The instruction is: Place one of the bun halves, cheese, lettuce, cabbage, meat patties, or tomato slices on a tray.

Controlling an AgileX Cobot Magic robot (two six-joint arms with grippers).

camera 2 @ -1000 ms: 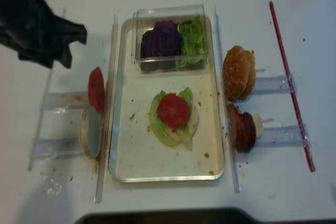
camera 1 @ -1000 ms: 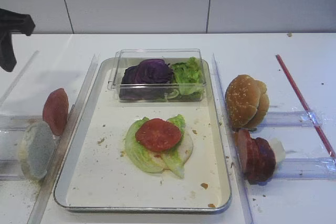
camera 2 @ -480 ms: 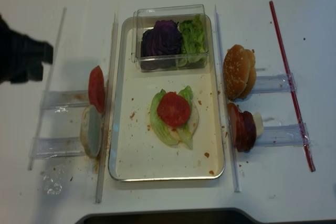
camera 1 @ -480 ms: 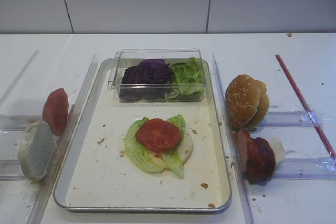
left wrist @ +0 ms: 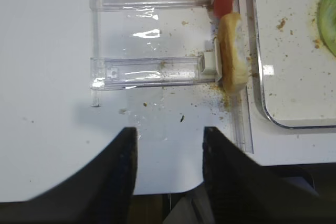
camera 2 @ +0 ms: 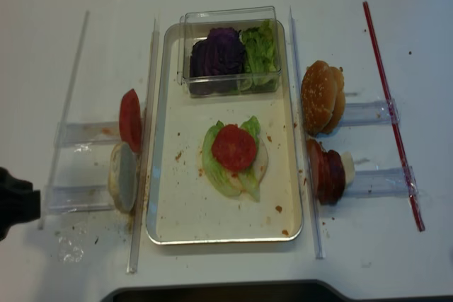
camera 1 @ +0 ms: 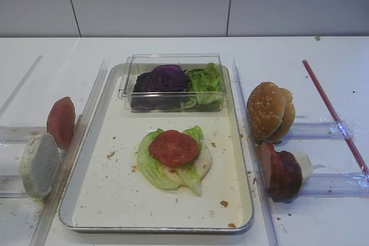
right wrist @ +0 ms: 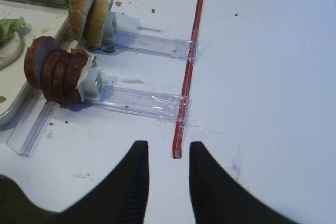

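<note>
White table [camera 1: 173,47], claws [right wrist: 168,182] hovering clear.

Your lighting is bright, even and overhead, so shadows stay soft and short. The first high view is sharp; the white counter [camera 1: 173,47] reads clean there, with faint reflections on the clear box [camera 1: 173,82]. The realsense high view is softer and slightly smeared, colours oversaturated, and the tray [camera 2: 161,231] rim blooms a little. In the left wrist view you get hard specular glare on the clear plastic rails [left wrist: 149,69] and a washed-out counter. Right wrist view is crisp at mid-range, but the right end effector [right wrist: 169,179] fingers blur dark up close.
</note>
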